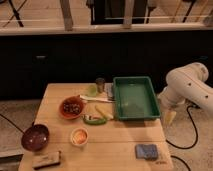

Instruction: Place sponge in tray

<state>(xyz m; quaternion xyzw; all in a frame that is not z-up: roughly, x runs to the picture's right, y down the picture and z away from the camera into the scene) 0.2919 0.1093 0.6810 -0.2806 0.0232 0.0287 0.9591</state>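
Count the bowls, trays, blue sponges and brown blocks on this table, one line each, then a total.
Bowls: 3, orange bowl, dark red bowl, small pale bowl
Trays: 1, green tray
Blue sponges: 1, sponge
Brown blocks: 1, brown block
Total: 6
The gripper hangs right of the table, beside the tray.

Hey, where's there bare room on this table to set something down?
The tray is bare inside. The table is bare between the small cup and the sponge, and in the far corner behind the orange bowl. It is crowded between that bowl and the tray. The gripper hangs off the table beside the tray.
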